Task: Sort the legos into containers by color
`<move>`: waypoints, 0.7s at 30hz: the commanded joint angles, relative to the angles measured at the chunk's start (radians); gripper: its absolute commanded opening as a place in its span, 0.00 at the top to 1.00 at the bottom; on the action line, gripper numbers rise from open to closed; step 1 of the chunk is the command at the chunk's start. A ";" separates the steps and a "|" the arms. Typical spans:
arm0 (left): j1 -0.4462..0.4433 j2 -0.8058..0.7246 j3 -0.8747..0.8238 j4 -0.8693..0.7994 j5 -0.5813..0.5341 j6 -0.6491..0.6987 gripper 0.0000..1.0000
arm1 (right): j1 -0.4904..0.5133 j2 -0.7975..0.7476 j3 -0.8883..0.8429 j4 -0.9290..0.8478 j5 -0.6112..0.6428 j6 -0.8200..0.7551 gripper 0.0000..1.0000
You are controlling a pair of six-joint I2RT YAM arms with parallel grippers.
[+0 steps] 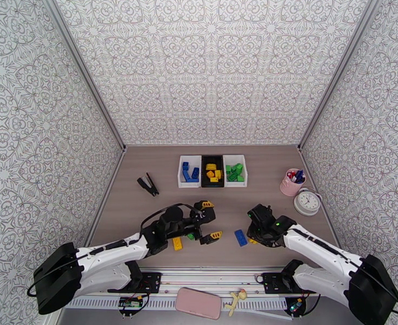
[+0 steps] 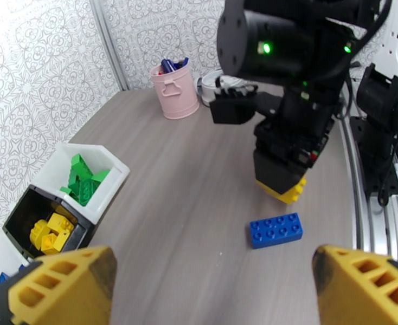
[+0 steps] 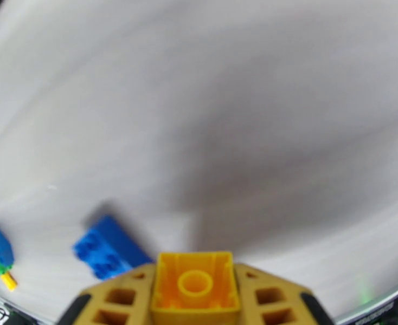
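- The right gripper [image 1: 255, 238] is clenched on a yellow brick [image 3: 194, 280] close to the near edge of the table [image 1: 264, 190], right of its middle. Its fingers [image 3: 269, 299] press the brick's two opposite sides.
- That brick is small, square, glossy plastic. Its hollow underside, with one round tube inside, faces back toward the wrist. I cannot tell whether it touches the table.
- A blue brick [image 1: 241, 237] lies flat, studs up, just beside the held one on the side toward the left edge, and apart from it.
- The blue brick is oblong, with two rows of four studs. Its long axis runs roughly from far edge to near edge, the near end turned a little toward the right edge.
- The left gripper [image 1: 212, 219] is spread wide with nothing between its slotted yellow fingertips [image 2: 63, 288]. It lies on its side above the table, on the left-edge side of the blue brick, pointing toward the right edge.
- Under the left arm, near the near edge, lie a second yellow brick [image 1: 177, 243] and a green brick [image 1: 190, 236].
- The bins [image 2: 112, 190] are three smooth, open-top rectangles joined in a row parallel to the far edge, in the far half at mid-table.
- The bin nearest the left edge is white and holds blue bricks, the middle one is black and holds yellow, and the other white one holds green.
- The table is matte grey-brown with a faint grain.
- A pink cup [image 1: 292, 182] with pens stands near the right edge, and a round white clock [image 1: 307, 202] stands just beside it.
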 commanded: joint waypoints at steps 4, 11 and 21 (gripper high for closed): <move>-0.013 -0.106 -0.035 -0.090 -0.113 -0.047 0.00 | -0.001 0.002 0.125 0.115 0.046 -0.243 0.75; -0.014 -0.189 -0.044 -0.171 -0.289 -0.128 0.00 | -0.004 0.174 0.281 0.321 0.058 -0.406 0.75; -0.016 -0.290 -0.052 -0.270 -0.448 -0.179 0.00 | -0.039 0.574 0.610 0.531 0.040 -0.590 0.77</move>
